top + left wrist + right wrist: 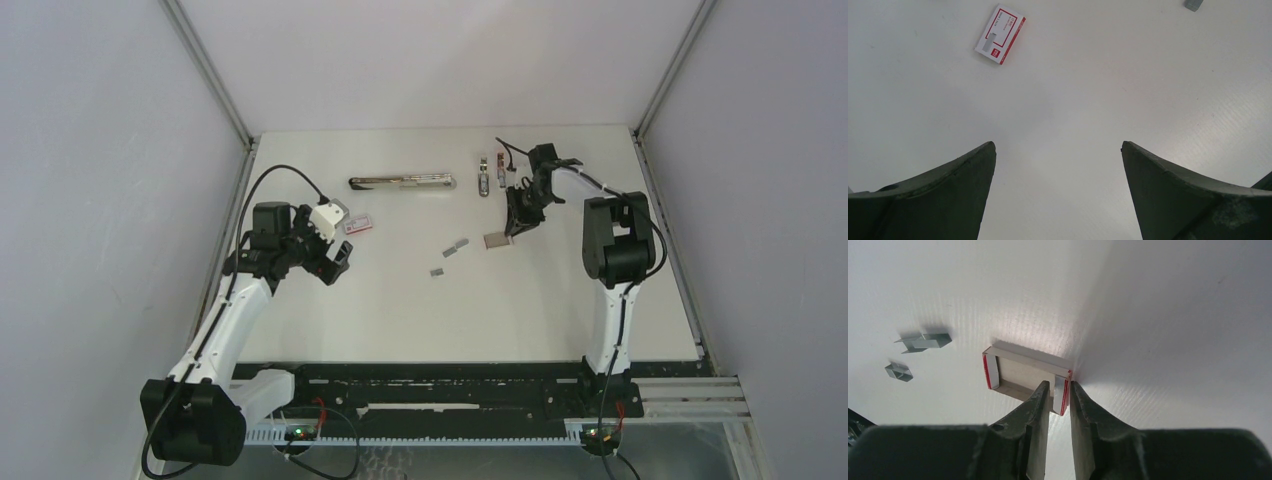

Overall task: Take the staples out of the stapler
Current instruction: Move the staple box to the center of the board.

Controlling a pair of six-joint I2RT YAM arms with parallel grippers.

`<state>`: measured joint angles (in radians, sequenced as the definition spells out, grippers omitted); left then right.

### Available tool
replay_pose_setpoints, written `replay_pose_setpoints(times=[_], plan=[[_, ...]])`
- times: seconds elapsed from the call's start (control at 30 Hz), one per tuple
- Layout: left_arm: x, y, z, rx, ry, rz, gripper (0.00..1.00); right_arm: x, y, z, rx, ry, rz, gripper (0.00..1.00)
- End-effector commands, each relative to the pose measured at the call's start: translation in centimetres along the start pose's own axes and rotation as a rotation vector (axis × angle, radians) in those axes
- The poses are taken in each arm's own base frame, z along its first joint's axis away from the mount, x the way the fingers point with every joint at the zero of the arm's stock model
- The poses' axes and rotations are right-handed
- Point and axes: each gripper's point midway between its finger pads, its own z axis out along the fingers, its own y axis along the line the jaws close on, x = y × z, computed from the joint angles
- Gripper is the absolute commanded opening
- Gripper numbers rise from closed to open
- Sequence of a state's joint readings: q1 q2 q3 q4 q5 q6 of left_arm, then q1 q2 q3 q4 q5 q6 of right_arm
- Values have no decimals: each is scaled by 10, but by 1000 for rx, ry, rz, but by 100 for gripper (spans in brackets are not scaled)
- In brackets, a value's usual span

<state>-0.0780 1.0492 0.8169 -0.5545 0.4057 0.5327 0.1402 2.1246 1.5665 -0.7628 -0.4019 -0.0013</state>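
Top external view, and the stapler lies swung out long and flat near the far edge of the table. The staples are out on the bare table in the middle: a pair of short grey strips close together, and one more strip just nearer the arms. Right beside them sits a small open tray, and the right gripper is down at its far end. Over to the right wrist view: the right gripper straddles the tray's red-and-white end wall, one finger inside and one outside, nearly together. Whether they are actually pinching that wall or only flanking it, I can't tell. The staples lie off to the left of the fingers, past the tray's other end, clear of both tray and fingers. Left side now: the left gripper hangs over the table's left part with its fingers spread wide and nothing between them. Its own camera shows the left gripper over bare table, the pink-and-white box lying ahead of the left finger, and one grey strip at the top right edge, well apart.
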Motion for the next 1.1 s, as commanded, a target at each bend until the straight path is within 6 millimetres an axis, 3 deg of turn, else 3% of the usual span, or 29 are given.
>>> replay_pose_setpoints(times=[0.0,0.5,0.6,0.63,0.7,0.73,1.07], plan=[[-1,-3,3,16,-26,-10,100,-27,9,-35,25,-124,-48,23],[1,-2,4,16,-18,-13,100,-47,22,-108,112,-254,-224,40],[1,-1,4,12,-17,-14,100,-51,29,-123,118,-292,-278,47],[1,-1,4,12,-18,-14,100,-52,32,-129,118,-305,-308,55],[1,-1,4,11,-17,-12,100,-53,40,-139,112,-324,-355,96],[1,-1,4,11,-16,-13,100,-53,43,-143,117,-334,-379,99],[2,0,3,6,-18,-14,100,-63,64,-189,233,-477,-555,100]])
